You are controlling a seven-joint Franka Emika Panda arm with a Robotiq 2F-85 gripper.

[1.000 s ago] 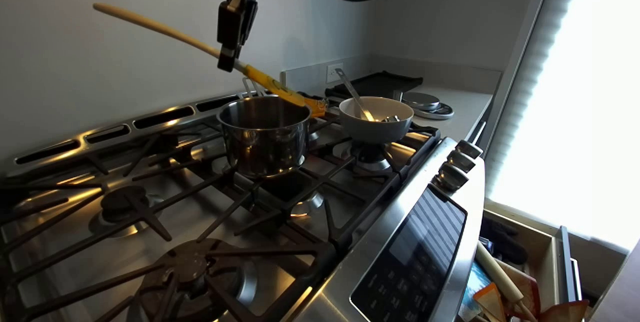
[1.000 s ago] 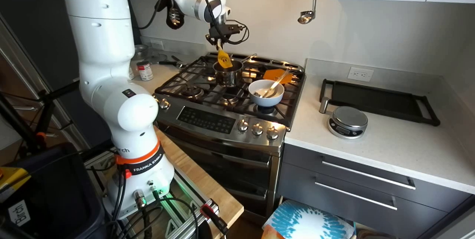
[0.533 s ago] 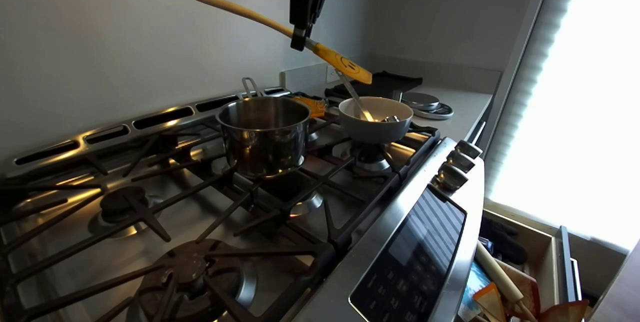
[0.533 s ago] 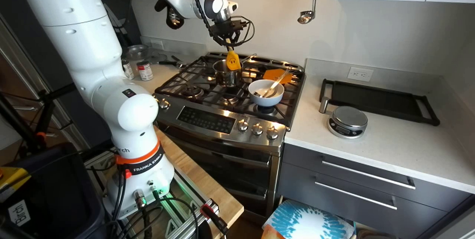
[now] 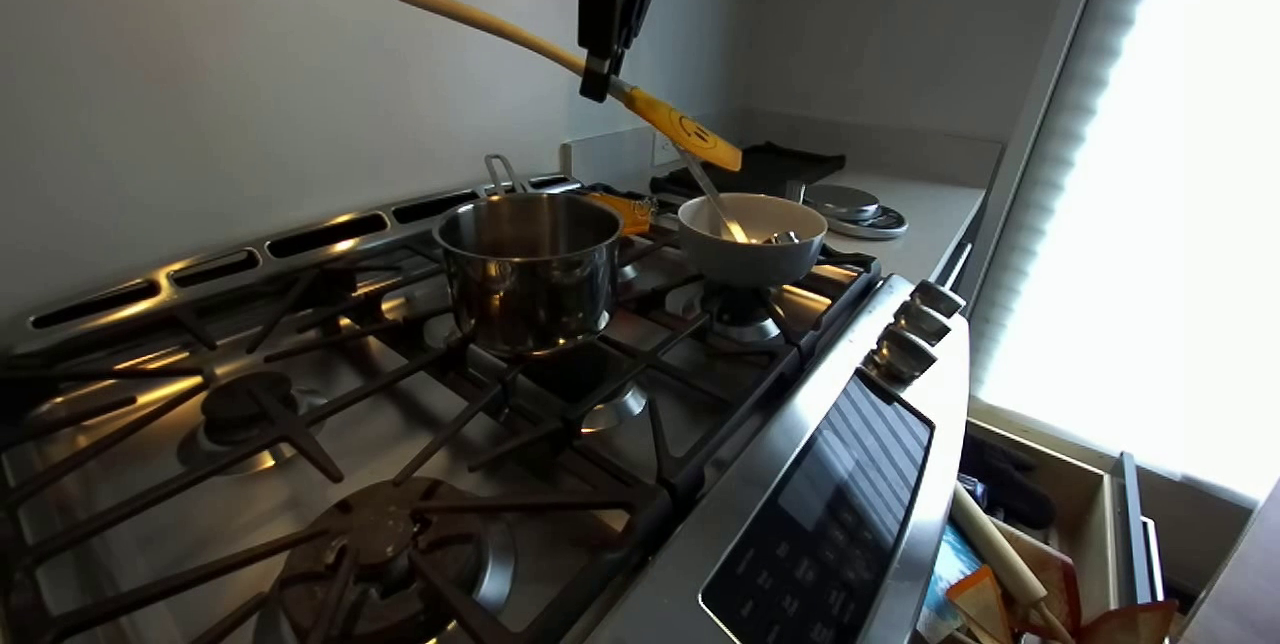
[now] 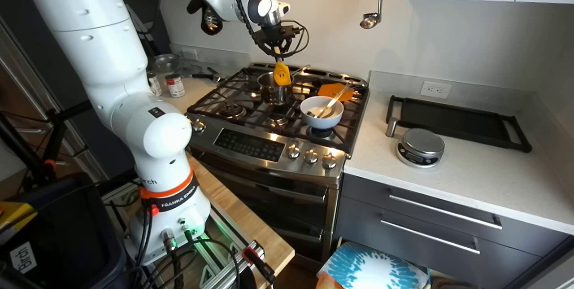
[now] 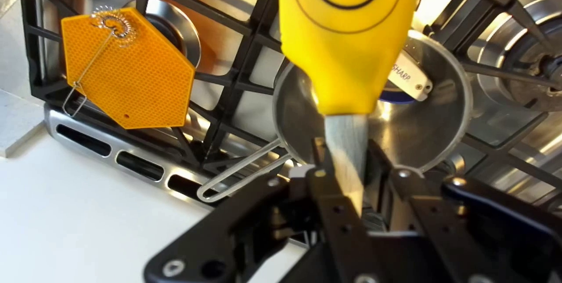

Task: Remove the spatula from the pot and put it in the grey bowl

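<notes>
The spatula has a light wooden handle and a yellow head with a smiley face; it shows in both exterior views [image 5: 690, 131] [image 6: 282, 73] and in the wrist view [image 7: 349, 50]. My gripper [image 5: 604, 84] [image 6: 279, 55] [image 7: 346, 146] is shut on its handle near the head. The spatula hangs tilted in the air, head lower, above the stove. The steel pot [image 5: 530, 299] [image 6: 273, 97] [image 7: 421, 138] stands below the gripper. A white handle marked "SHARP" and something blue lie in the pot. The grey bowl [image 5: 750, 262] [image 6: 320, 123] stands apart from the spatula and holds metal utensils.
A utensil handle [image 5: 705, 184] sticks up out of the bowl. An orange hexagonal mat [image 7: 127, 72] [image 6: 329, 91] with a wire whisk on it lies behind the bowl. The pot's wire handle [image 7: 237, 173] points to the wall. A scale [image 6: 421, 145] and black tray [image 6: 457, 123] are on the counter.
Over the last second my gripper lifted the spatula, moving its head up and away from the pot's rim toward the bowl's side. In the last half second it has hardly moved.
</notes>
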